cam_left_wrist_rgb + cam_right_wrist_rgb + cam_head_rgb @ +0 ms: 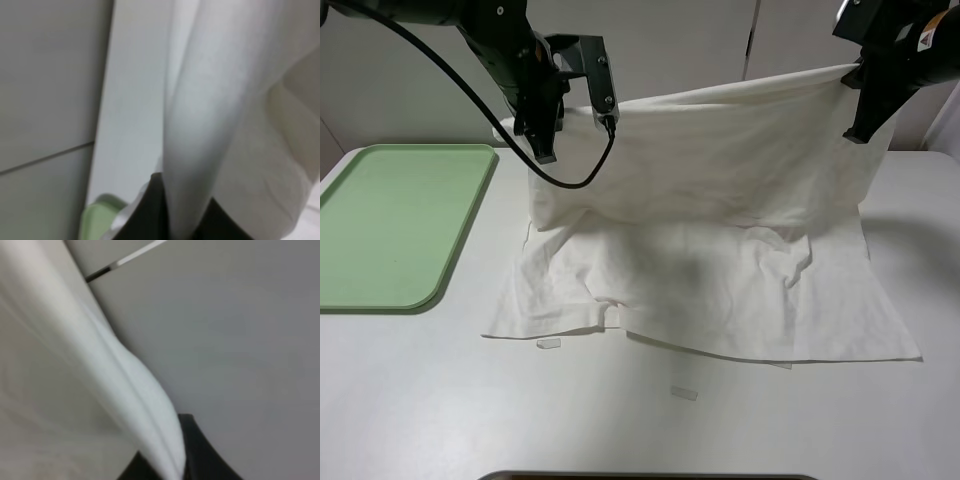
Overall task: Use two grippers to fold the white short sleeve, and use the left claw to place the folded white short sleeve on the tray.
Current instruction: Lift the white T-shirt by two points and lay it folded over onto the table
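Note:
The white short sleeve [720,230] hangs between both grippers, its far edge lifted high and its near half lying on the table. My left gripper [542,135] is shut on its left corner; the left wrist view shows the cloth [210,125] pinched between black fingers [150,210]. My right gripper [860,125] is shut on its right corner; the right wrist view shows the cloth [120,380] between black fingers [200,450]. The pale green tray [390,225] lies on the table at the left, and a corner of it shows in the left wrist view [95,220].
Two small pale tape strips [549,343] [683,393] lie on the white table in front of the shirt. A black cable [470,100] loops from the left arm. A dark edge [650,477] shows at the table's front.

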